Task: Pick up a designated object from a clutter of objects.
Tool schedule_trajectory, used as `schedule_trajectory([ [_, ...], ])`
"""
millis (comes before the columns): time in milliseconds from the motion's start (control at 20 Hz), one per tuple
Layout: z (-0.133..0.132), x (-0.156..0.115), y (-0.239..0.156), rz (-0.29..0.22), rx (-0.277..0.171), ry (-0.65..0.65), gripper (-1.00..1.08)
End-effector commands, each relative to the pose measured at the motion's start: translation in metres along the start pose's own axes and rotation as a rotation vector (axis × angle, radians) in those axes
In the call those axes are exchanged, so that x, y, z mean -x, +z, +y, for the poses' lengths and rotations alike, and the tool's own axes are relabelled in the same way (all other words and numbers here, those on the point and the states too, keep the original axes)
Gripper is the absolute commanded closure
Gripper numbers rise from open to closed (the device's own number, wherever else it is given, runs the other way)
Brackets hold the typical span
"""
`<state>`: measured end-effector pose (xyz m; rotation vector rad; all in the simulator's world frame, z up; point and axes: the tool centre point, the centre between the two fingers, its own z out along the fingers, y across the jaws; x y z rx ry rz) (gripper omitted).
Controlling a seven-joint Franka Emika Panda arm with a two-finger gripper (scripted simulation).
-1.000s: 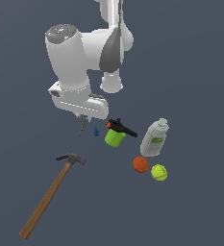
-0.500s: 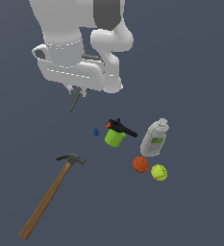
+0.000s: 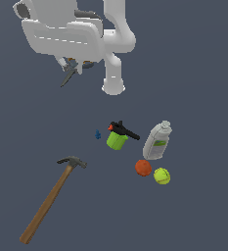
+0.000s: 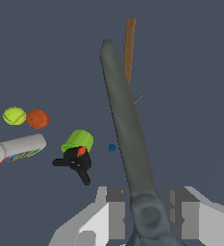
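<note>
The designated object (image 3: pixel 67 78) is a pair of dark-grey scissors. It hangs high above the clutter, with my gripper (image 3: pixel 72 65) shut on its upper end. In the wrist view the pair of scissors runs out long from between my fingers (image 4: pixel 114 211), and my gripper (image 4: pixel 149 215) clamps its thick base. The clutter lies on the floor far below: a wooden-handled hammer (image 3: pixel 51 198), black clamp (image 3: pixel 124 130), green cup (image 3: pixel 116 141), grey-white bottle (image 3: pixel 157 142), orange ball (image 3: pixel 143 167), tennis ball (image 3: pixel 161 175) and tiny blue piece (image 3: pixel 98 134).
The wrist view shows the hammer handle (image 4: pixel 129 48) behind the scissors, with the green cup (image 4: pixel 79 140), clamp (image 4: pixel 77 163), blue piece (image 4: pixel 112 148), bottle (image 4: pixel 15 149), orange ball (image 4: pixel 37 118) and tennis ball (image 4: pixel 14 116) to one side. The arm's white column (image 3: pixel 114 73) stands behind the clutter.
My arm has risen steadily, carrying the scissors up and away from the clutter. The objects on the floor have not moved.
</note>
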<state>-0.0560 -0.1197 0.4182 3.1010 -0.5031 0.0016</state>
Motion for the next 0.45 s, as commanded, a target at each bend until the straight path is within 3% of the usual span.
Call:
schedule_trajectory([
  [0,0.001,0.002,-0.013,-0.001,0.000,0.000,1.08],
  [400,0.003,0.003,-0.030,-0.001,0.000,-0.001,1.08],
])
